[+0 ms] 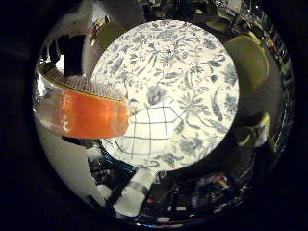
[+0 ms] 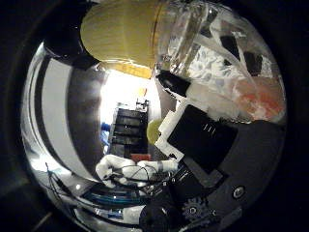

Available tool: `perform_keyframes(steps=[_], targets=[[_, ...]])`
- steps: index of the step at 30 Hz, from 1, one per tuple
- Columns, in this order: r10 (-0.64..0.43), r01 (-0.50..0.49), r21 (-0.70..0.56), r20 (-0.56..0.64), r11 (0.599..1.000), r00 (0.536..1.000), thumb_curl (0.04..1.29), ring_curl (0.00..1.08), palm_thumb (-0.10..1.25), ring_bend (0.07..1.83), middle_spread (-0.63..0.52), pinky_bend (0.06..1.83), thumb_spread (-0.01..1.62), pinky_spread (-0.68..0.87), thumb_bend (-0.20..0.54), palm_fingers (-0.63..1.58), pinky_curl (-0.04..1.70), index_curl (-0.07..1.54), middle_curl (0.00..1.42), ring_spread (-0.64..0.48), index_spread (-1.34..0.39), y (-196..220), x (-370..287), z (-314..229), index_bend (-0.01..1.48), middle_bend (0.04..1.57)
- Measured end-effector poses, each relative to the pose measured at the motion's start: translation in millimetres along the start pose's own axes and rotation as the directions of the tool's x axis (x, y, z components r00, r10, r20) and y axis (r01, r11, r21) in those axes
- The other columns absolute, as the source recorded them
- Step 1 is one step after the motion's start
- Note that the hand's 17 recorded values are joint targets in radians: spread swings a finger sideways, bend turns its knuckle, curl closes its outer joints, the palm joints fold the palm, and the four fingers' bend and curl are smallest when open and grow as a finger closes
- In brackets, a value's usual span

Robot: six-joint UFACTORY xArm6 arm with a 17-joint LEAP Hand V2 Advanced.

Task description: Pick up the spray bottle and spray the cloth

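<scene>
Thumb-side palm view: the spray bottle point(image 2: 159, 38) fills the upper part, yellow head and clear body right up against the palm, so it's clearly in the grip already.
Hand: the hand point(image 2: 212, 145) looks wrapped round the bottle, with black and white finger parts crossing its clear body; I'd call the fingers clamped on it, though I can't see every one.
Bottle liquid: from the little-finger side, an orange section of the bottle point(image 1: 84, 113) sits close to the camera, with a ribbed band above it.
Bottle position: it looks lifted clear of the table point(image 1: 192, 62), well above the floral tablecloth.
Cloth: a white checked cloth point(image 1: 151, 127) lies on the table, just past the bottle's orange end as seen from the palm.
Done so far: the pick-up looks finished, bottle off the surface and held.
Left to do: the spraying itself. No mist or wet patch is visible on the cloth, so I'm guessing it hasn't been sprayed yet.
Nozzle aim: can't tell which way the nozzle points from these views.
Background: chairs point(image 1: 250, 62) around the table, nothing in the way.
</scene>
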State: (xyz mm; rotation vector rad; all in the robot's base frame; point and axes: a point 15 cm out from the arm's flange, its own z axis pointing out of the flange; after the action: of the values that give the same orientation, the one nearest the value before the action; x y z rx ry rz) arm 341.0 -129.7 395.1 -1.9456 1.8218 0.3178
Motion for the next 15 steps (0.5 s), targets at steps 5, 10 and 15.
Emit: perform_keyframes(steps=[5, 10, 15], targets=[[-0.084, 0.052, -0.163, -0.2, 0.985, 0.976, 0.55, 0.77, 1.0, 1.36, -0.1, 1.11, 1.06, -0.19, -0.016, 1.13, 1.2, 0.72, 0.66, -0.21, -0.17, 22.4, -10.5, -12.2, 1.25, 1.42], [-0.173, 0.071, -0.274, -0.369, 0.959, 0.913, 0.54, 0.77, 0.99, 1.36, -0.1, 1.09, 1.09, -0.2, -0.016, 1.14, 1.23, 0.72, 0.65, -0.21, -0.17, 30.7, -20.9, -21.8, 1.25, 1.42], [-0.251, 0.056, -0.358, -0.524, 0.932, 0.814, 0.52, 0.78, 0.99, 1.35, -0.1, 1.08, 1.1, -0.2, -0.016, 1.14, 1.26, 0.72, 0.65, -0.22, -0.17, 32.8, -25.8, -31.5, 1.25, 1.42]])
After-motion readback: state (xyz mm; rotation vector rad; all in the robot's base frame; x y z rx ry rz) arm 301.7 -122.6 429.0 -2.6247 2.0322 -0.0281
